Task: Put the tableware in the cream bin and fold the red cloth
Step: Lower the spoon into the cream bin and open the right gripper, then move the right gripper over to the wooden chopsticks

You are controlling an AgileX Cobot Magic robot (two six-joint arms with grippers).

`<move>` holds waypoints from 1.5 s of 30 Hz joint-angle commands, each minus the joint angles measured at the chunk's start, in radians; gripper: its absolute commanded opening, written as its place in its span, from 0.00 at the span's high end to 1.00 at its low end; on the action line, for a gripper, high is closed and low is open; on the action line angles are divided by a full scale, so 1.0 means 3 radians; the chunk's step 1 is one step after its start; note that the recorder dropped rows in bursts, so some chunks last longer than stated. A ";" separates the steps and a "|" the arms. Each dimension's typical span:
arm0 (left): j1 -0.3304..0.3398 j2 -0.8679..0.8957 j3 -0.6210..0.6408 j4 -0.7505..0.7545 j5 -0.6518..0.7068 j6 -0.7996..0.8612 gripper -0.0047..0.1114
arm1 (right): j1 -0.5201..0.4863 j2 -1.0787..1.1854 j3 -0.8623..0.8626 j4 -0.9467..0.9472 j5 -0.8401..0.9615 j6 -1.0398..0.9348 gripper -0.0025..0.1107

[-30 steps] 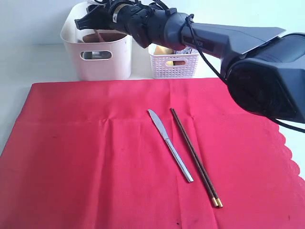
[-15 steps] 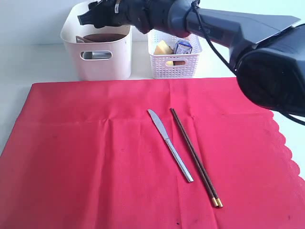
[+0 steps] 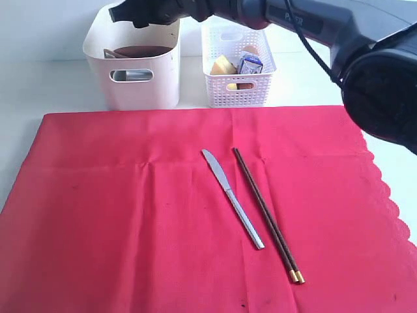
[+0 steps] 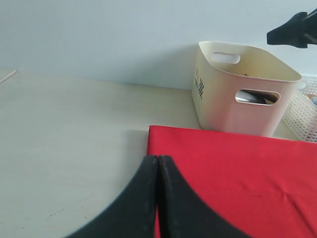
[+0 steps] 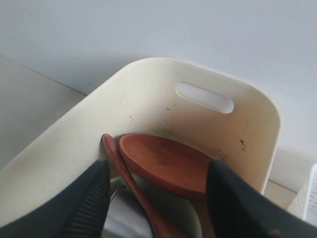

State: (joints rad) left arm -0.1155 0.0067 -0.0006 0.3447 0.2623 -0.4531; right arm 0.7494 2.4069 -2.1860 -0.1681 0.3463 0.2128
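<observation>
Through the exterior camera I see my right gripper (image 3: 140, 12) reaching across the scene and hanging above the cream bin (image 3: 140, 91). The white lattice basket (image 3: 238, 88) stands just beside the bin, under the arm. Well below and in front of that gripper the red cloth (image 3: 130, 215) lies spread flat. On it the silver knife (image 3: 232, 199) and the dark chopsticks (image 3: 267, 215) lie side by side, close but apart.

On the left wrist camera my left gripper (image 4: 157, 158) has its jaws pressed together on nothing. Its tips hover well above the table (image 4: 64, 134). The bin stands well ahead of it.

On the right wrist camera the two fingers (image 5: 86, 208) stand apart and empty. Directly beneath them, inside the bin, the round wooden plate (image 5: 163, 161) rests by the wall with the handle cut-out. The wooden spoon (image 5: 131, 183) lies against the plate's rim.
</observation>
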 commanded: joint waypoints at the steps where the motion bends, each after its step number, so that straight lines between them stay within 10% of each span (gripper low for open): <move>1: 0.0003 -0.0022 0.0002 0.0005 -0.0020 0.0022 0.95 | 0.0000 -0.0106 -0.0025 -0.0002 0.0141 -0.0015 0.54; 18: 0.0003 -0.0022 0.0002 0.0005 -0.0020 0.0016 0.95 | 0.0000 -0.0307 -0.0025 -0.0202 0.0870 -0.0015 0.98; 45: 0.0003 -0.0022 0.0002 0.0005 -0.0020 0.0015 0.95 | -0.0018 -0.0589 -0.0011 -0.0401 0.1905 -0.0123 0.98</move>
State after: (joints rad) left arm -0.1155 0.0067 -0.0006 0.3447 0.2623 -0.4531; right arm 0.7494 2.2455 -2.1860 -0.2825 0.8709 0.1859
